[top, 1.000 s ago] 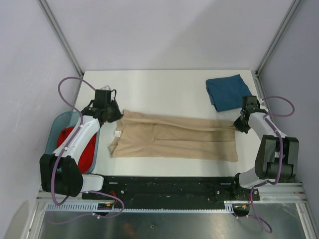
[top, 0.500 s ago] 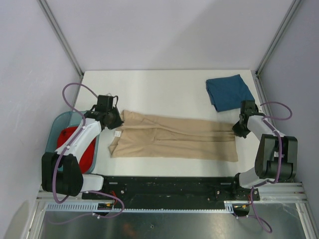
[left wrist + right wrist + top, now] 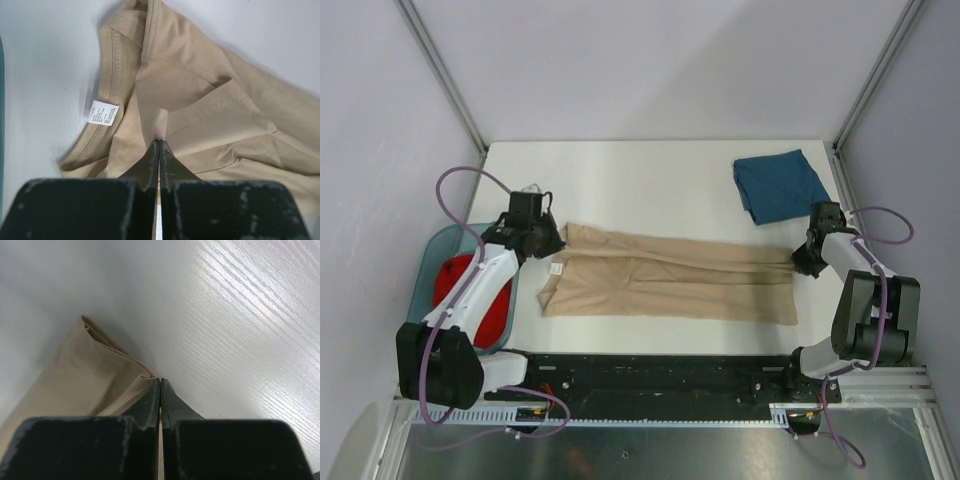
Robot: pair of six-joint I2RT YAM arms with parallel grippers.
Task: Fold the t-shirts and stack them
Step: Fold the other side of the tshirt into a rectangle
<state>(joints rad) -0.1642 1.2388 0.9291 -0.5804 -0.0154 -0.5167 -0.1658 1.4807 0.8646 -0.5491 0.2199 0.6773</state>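
Left gripper (image 3: pixel 159 142) and right gripper (image 3: pixel 160 381) each pinch a far end of the tan cloth t-shirt (image 3: pixel 670 285) stretched left-to-right.

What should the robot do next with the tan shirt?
Probably lower the held edge onto the shirt and let go. The left gripper and right gripper are each shut on an end of the layer being folded over the tan shirt.

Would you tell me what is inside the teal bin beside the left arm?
A red shirt lies in the bin; the left arm covers its middle, and anything beneath is hidden.
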